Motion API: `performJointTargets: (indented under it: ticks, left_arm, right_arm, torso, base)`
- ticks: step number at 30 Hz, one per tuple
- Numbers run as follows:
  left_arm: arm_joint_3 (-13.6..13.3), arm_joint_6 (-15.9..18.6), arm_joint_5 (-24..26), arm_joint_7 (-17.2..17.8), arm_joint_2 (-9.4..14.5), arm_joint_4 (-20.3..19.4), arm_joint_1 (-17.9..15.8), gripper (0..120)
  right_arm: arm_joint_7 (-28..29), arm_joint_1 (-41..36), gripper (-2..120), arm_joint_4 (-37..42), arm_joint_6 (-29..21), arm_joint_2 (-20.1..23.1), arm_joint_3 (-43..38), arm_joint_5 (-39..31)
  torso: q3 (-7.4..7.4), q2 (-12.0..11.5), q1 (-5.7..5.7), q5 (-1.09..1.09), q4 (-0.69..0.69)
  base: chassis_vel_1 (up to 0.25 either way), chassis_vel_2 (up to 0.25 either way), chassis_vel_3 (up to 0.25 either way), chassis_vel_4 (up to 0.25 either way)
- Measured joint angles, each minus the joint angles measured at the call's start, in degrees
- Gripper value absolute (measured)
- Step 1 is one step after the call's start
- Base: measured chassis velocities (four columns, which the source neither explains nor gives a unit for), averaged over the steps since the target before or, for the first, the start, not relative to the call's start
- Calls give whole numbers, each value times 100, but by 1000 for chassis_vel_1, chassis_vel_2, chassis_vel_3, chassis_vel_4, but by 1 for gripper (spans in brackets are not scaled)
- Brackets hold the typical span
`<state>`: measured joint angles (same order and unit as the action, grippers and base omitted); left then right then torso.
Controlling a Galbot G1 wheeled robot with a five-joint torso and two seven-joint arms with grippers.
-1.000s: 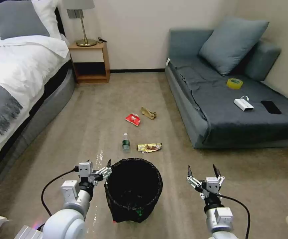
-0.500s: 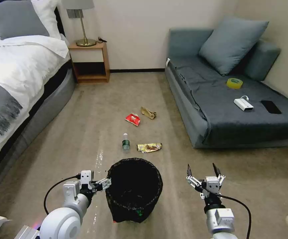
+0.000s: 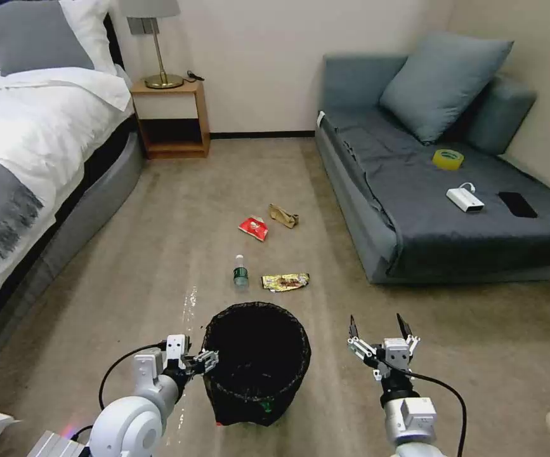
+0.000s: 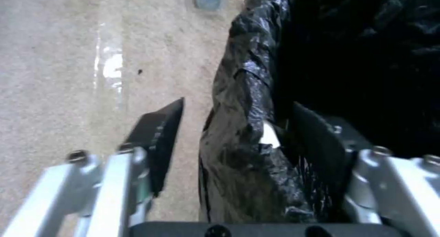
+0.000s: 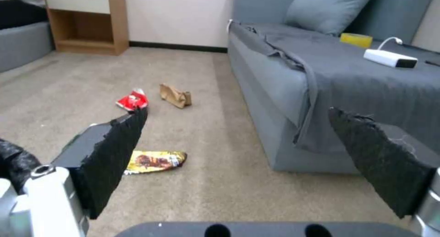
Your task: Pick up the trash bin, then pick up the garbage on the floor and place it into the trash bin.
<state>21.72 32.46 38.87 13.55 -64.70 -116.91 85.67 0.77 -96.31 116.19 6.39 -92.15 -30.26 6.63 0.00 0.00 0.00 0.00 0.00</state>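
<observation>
The trash bin (image 3: 255, 362), black mesh lined with a black bag, stands on the carpet just in front of me. My left gripper (image 3: 208, 360) is open at its left rim. The left wrist view has one finger (image 4: 156, 137) outside the bag-covered rim (image 4: 243, 103) and the other finger (image 4: 316, 144) inside. My right gripper (image 3: 379, 330) hangs open to the right of the bin, holding nothing. Beyond the bin lies the garbage: a clear bottle (image 3: 241, 273), a gold foil wrapper (image 3: 285, 281), a red-and-white packet (image 3: 254, 227) and crumpled tan paper (image 3: 283, 216).
A bed (image 3: 33, 146) runs along the left and a wooden nightstand (image 3: 170, 117) stands at the back wall. The grey sofa (image 3: 414, 222) on the right carries a yellow tape roll (image 3: 447, 158), a white power bank (image 3: 465, 199) and a phone (image 3: 517, 204). Open carpet surrounds the litter.
My left gripper has dropped and moved right, from beside the bin to straddling its left rim. The right gripper has shifted slightly left. Bin and litter have not moved.
</observation>
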Motion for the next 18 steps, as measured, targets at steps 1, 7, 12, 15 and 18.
performJointTargets:
  ticks: [1,7,12,15,18]
  left_arm:
    - [-3,15,0,-28,-3,3,-1,54]
    - [-1,22,-6,-113,-15,40,3,36]
    - [15,20,-42,-169,-34,46,18,19]
    - [24,0,-68,-221,-52,52,43,8]
    - [31,-59,-109,-247,-74,57,68,5]
  right_arm:
    - [6,7,100,-8,-3,0,-3,-13]
    - [19,37,100,-26,-5,0,-5,-60]
    - [27,61,100,-37,-7,1,-5,-95]
    - [43,88,100,-42,-7,1,-15,-146]
    - [51,97,100,-45,-6,1,-19,-165]
  torso:
    - [0,0,0,0,0]
    - [0,0,0,0,0]
    - [0,0,0,0,0]
    - [0,0,0,0,0]
    - [0,0,0,0,-1]
  base:
    - [0,0,0,0]
    - [0,0,0,0]
    - [0,0,0,0]
    - [0,0,0,0]
    - [0,0,0,0]
